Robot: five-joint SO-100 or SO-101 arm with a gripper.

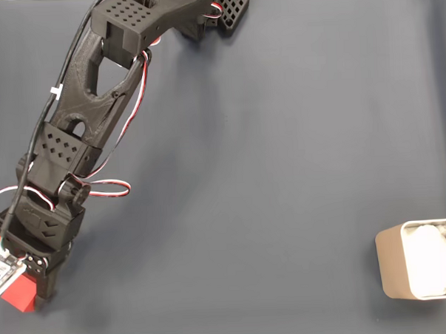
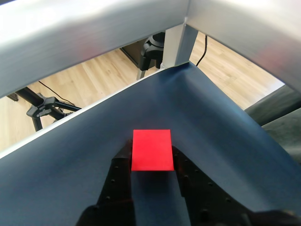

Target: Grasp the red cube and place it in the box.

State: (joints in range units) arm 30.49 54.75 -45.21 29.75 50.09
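The red cube (image 1: pixel 18 295) is at the mat's bottom-left corner in the fixed view. My gripper (image 1: pixel 27 297) reaches down over it from the black arm. In the wrist view the red cube (image 2: pixel 151 149) sits between my gripper's (image 2: pixel 151 157) two black fingers (image 2: pixel 120 165), which press against both of its sides. I cannot tell whether the cube rests on the mat or is slightly lifted. The box (image 1: pixel 390 267), beige-grey with white padding inside, stands far off at the bottom right of the fixed view, partly cut by the frame edge.
A dark blue mat (image 1: pixel 281 150) covers the table. The arm's base (image 1: pixel 227 8) stands at the top edge. In the wrist view, metal frame bars (image 2: pixel 178 44), a wooden floor and stand legs lie beyond the mat's corner.
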